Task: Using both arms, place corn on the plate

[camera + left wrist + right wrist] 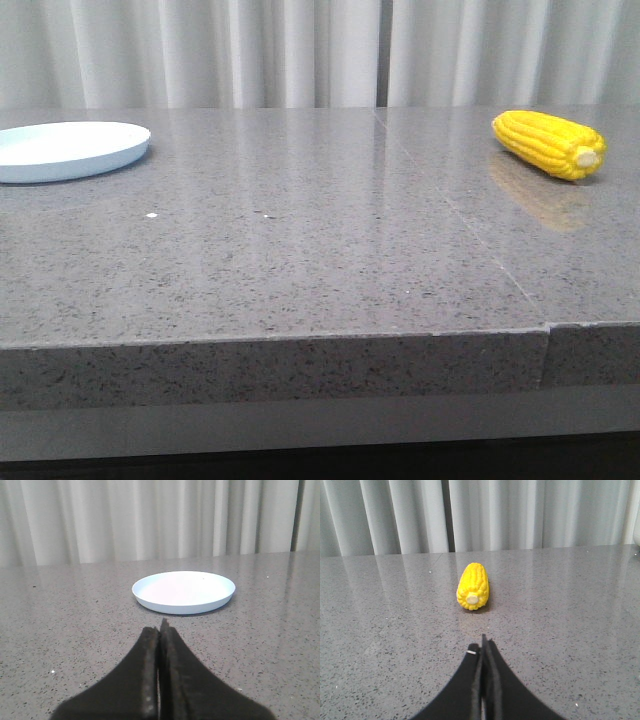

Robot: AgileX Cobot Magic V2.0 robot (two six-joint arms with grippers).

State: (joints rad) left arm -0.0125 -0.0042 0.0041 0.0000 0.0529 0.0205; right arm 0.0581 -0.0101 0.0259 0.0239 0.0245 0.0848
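Note:
The yellow corn (549, 143) lies on the grey table at the far right, its pale stub end toward me; it also shows in the right wrist view (473, 585). The pale blue-white plate (68, 150) sits empty at the far left and shows in the left wrist view (183, 591). My left gripper (160, 630) is shut and empty, a short way in front of the plate. My right gripper (482, 647) is shut and empty, a short way in front of the corn's stub end. Neither gripper shows in the front view.
The grey speckled table (300, 250) has a seam line (470, 235) running from the back toward the front right, and its front edge (270, 345) is near me. White curtains (300, 50) hang behind the table.

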